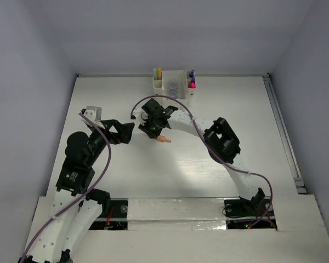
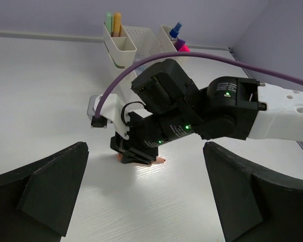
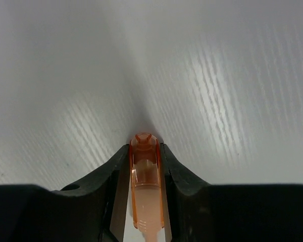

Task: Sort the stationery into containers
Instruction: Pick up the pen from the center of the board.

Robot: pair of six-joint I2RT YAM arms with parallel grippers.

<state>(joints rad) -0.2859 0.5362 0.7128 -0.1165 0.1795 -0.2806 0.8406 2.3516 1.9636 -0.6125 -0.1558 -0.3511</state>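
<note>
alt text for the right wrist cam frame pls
The right gripper is shut on a translucent peach-orange plastic marker, its rounded end poking out between the black fingers. Behind it lies the white, faintly grained tabletop.

peach marker [image 3: 145,184]: translucent peach-orange, with a paler core inside
right fingers [image 3: 189,184]: black
left fingers [image 2: 50,189]: matte black
bench [image 1: 170,175]: white, with faint wood-grain streaks
organizer [image 2: 122,50]: white, with a fine dotted grid on one inner wall
mint green marker [image 2: 108,22]: pale green
orange marker [image 2: 117,22]: yellow-orange
bottle [image 2: 176,29]: blue cap
pink marker [image 2: 182,47]: vivid magenta
cable [image 2: 217,56]: purple
right arm [image 2: 288,113]: white shell, black joints, small green lights
walls [image 1: 33,49]: pale lilac-grey
</note>
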